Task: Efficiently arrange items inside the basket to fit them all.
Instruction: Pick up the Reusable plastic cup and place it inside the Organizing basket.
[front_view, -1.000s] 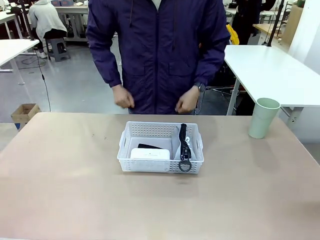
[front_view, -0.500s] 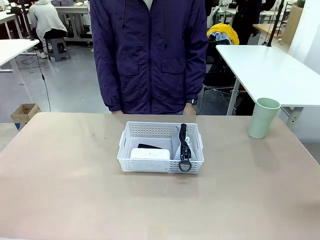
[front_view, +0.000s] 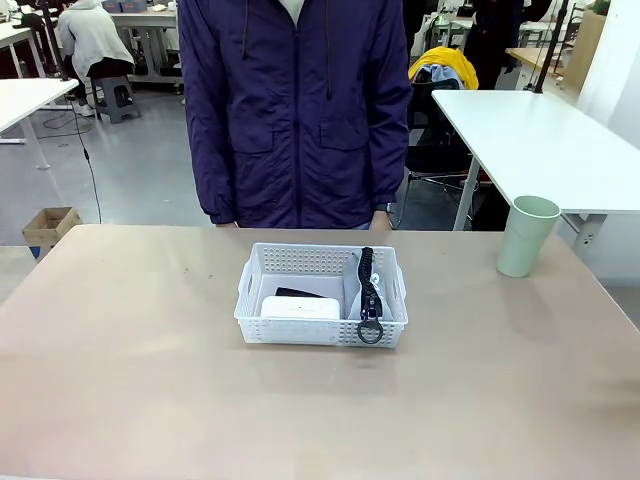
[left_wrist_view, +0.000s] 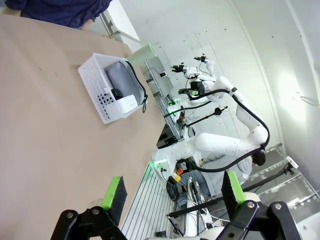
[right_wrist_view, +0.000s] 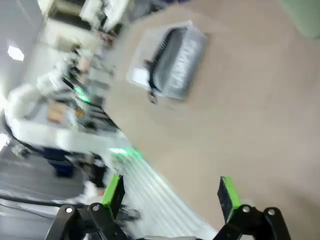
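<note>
Wrist views: grippers (left_wrist_view: 173, 176) (right_wrist_view: 170, 178) spread wide, empty.

Wide tan tabletop (front_view: 120, 380), matte and flat, spanning the front view from side to side. Near the middle, a little toward the far edge, resting squarely: shallow white perforated basket (front_view: 300, 332), long side facing the camera. Upright near the far right corner, well apart from the basket: pale green cup (front_view: 527, 236). Left of the basket, a few small dark marks (front_view: 209, 276) on the surface.
</note>
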